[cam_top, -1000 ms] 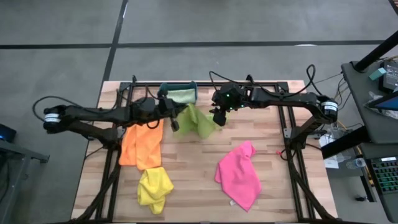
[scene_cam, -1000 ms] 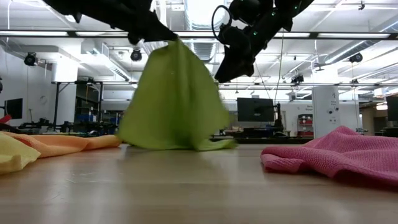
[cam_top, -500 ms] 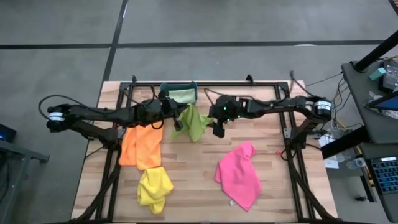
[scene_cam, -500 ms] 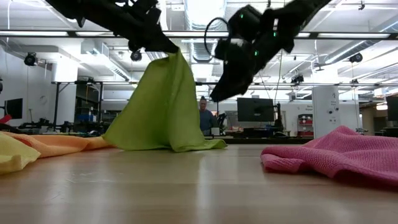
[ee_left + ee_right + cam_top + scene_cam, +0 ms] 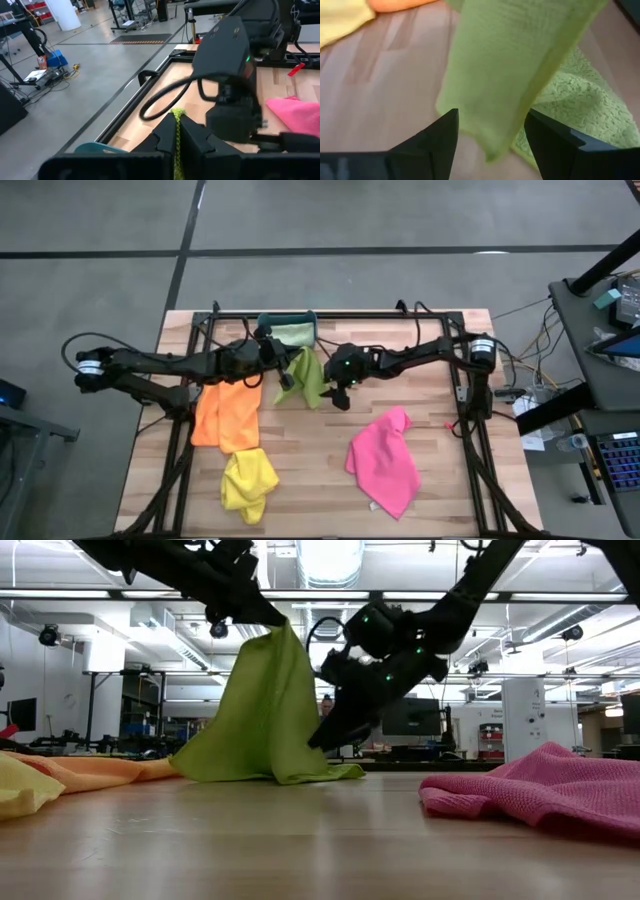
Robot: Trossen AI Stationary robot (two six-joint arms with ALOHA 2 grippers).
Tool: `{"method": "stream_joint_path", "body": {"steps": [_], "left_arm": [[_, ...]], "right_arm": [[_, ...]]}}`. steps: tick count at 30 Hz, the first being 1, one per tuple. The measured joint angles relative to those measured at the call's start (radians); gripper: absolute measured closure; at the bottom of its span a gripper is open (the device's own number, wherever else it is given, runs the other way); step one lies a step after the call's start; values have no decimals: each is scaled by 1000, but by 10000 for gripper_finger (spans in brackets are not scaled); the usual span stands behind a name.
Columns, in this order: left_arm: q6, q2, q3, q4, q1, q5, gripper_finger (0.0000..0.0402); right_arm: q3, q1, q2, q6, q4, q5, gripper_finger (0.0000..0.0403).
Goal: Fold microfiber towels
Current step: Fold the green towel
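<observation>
Near the back middle of the table, your left gripper is clenched on one corner of the lime green towel and holds it lifted, so the cloth hangs like a tent with its lower edge trailing on the wood. In the left wrist view you can see a thin strip of lime cloth pinched between the fingers. Your right gripper sits just beside the hanging cloth with its jaws spread, and the right wrist view shows a free corner of the towel dangling between them, not yet gripped.

As for progress, you have barely started. The orange towel lies partly spread at the left, the yellow towel is crumpled near the front left, the pink towel lies loosely rumpled at the front right, and the pale mint green towel rests in the teal bin at the back. None looks neatly folded, so I judge all five are left to do.

Compared with a second ago, your right arm has swung in from further right and dropped lower, closing on the towel's free corner. The towel has drawn narrower, while your left gripper has hardly moved.
</observation>
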Motion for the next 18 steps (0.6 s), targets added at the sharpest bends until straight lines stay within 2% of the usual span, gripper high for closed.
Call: {"method": "stream_joint_path", "body": {"steps": [5,11,15,18], "left_arm": [[0,0,0,-5,0,0,402],[0,0,0,-13,0,0,402],[0,-1,0,-14,0,0,402],[0,-1,0,-17,0,0,402]], "right_arm": [[30,5,30,-24,-4,1,247],[33,4,15,-52,-52,1,373],[35,5,-28,-72,-92,4,391],[35,7,-77,-85,-155,55,394]]}}
